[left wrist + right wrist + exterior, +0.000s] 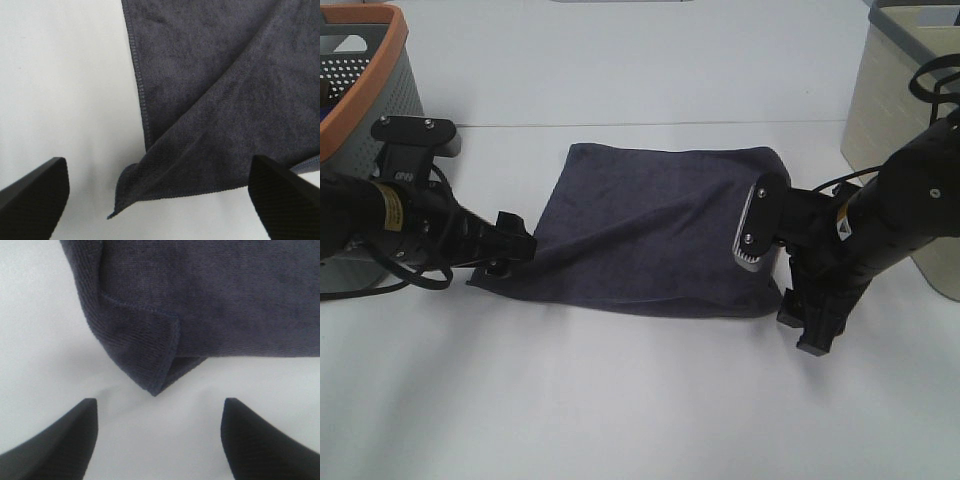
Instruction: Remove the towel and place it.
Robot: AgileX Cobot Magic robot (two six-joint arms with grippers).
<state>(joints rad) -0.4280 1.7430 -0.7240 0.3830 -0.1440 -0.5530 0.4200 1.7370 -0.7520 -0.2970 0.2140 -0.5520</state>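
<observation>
Both my grippers stand spread wide and hold nothing. The towel [665, 225] lies spread on the white table [620, 400], between the orange-rimmed basket [365, 90] and the beige basket [900, 110]. My left gripper [160, 200] sits at its near left corner, my right gripper [157, 437] just short of the near right corner, which is folded over. I judge the placing done, apart from that fold and one slanting crease; what's left is pulling my arms clear.
</observation>
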